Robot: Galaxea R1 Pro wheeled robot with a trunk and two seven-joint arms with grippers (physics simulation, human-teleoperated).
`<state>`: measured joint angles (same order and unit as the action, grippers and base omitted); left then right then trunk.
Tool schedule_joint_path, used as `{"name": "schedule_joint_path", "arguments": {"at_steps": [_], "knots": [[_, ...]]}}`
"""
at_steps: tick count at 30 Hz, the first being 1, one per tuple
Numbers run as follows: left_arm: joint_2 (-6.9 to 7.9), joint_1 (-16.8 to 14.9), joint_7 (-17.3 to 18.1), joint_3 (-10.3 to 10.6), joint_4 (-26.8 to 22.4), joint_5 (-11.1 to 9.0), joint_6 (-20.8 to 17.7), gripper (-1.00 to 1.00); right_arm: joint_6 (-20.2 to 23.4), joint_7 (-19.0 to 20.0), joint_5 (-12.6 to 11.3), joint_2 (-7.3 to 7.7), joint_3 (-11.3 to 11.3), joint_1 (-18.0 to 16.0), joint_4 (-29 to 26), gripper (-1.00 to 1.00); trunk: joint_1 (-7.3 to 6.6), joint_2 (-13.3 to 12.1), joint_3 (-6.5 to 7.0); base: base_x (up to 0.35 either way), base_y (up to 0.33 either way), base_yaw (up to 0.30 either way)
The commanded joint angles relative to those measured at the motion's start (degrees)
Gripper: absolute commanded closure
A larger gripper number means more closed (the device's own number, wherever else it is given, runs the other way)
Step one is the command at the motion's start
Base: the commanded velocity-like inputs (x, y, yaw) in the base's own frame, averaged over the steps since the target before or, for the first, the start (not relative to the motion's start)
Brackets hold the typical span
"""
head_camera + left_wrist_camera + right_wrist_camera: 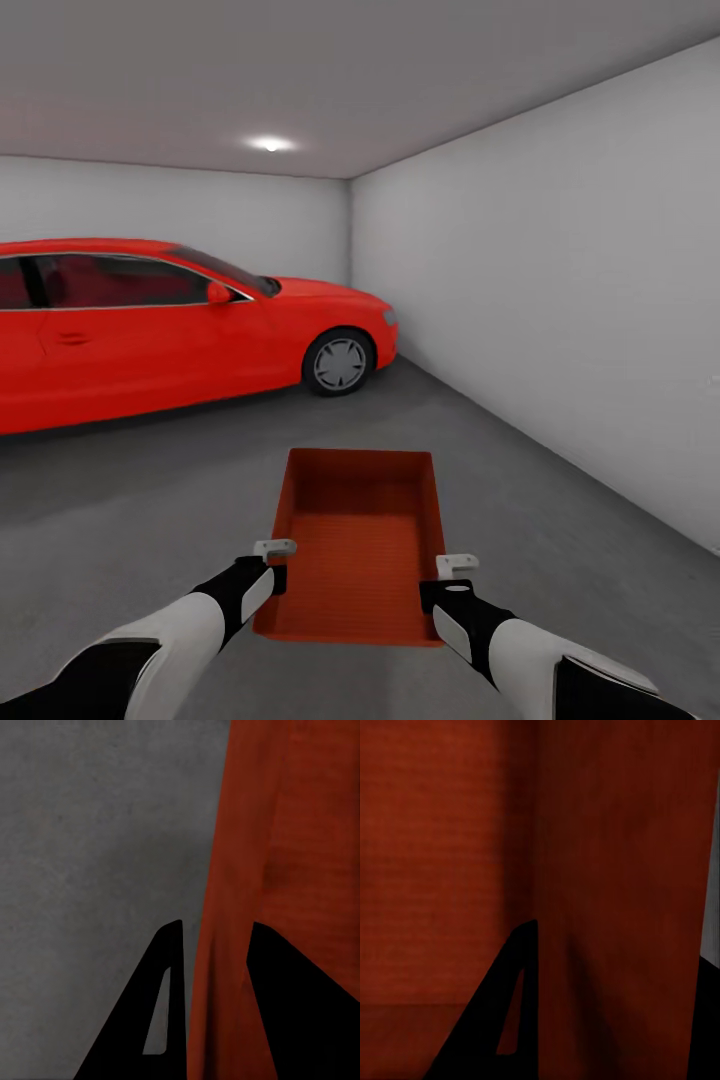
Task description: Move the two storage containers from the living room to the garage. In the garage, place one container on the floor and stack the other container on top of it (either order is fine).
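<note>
One orange-red storage container (358, 545) is held level in front of me over the garage's dark grey concrete floor (150, 500), open top up and empty. My left gripper (274, 578) is shut on its left side wall, and in the left wrist view the left gripper (217, 924) has that storage container wall (285, 832) between its fingers. My right gripper (442, 590) is shut on the right side wall. In the right wrist view, the right gripper (619, 945) straddles the ribbed storage container wall (615, 832).
A red car (180, 320) is parked at the left and middle of the garage, nose toward the right wall. A plain grey-white wall (580, 300) runs along the right. Open concrete lies between the car and me.
</note>
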<state>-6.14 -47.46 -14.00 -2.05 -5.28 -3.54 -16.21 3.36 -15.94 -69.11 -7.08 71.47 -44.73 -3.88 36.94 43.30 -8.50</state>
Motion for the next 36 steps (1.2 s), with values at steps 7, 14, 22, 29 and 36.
{"name": "schedule_joint_path", "arguments": {"at_steps": [7, 14, 22, 29, 36], "knots": [[0.08, 0.0, -0.94, -0.77, 0.06, 0.29, -0.44, 1.0, -0.55, -0.59, 1.26, 0.05, -0.37, -0.09, 1.51, 1.0, 0.05, 0.07, -0.08, 0.323, 0.0, -0.288], [0.08, 0.0, -0.94, -0.77, 0.04, 0.29, -0.41, 1.0, -0.55, -0.59, 1.26, 0.05, -0.37, -0.1, 1.51, 1.0, 0.05, 0.07, -0.08, 0.323, 0.0, -0.288], [0.08, 0.0, -0.94, -0.77, 0.01, 0.29, -0.41, 1.0, -0.55, -0.59, 1.26, 0.05, -0.37, -0.09, 1.51, 1.0, 0.05, 0.07, -0.08, 0.323, 0.0, -0.288], [0.08, 0.0, -0.94, -0.77, 0.01, 0.29, -0.41, 1.0, -0.55, -0.59, 1.26, 0.05, -0.37, -0.09, 1.51, 1.0, 0.05, 0.07, -0.08, 0.323, 0.0, -0.288], [0.08, 0.0, -0.94, -0.77, 0.02, 0.29, -0.41, 1.0, -0.55, -0.59, 1.26, 0.05, -0.37, -0.09, 1.51, 1.0, 0.05, 0.07, -0.08, 0.323, 0.0, -0.288]]}}
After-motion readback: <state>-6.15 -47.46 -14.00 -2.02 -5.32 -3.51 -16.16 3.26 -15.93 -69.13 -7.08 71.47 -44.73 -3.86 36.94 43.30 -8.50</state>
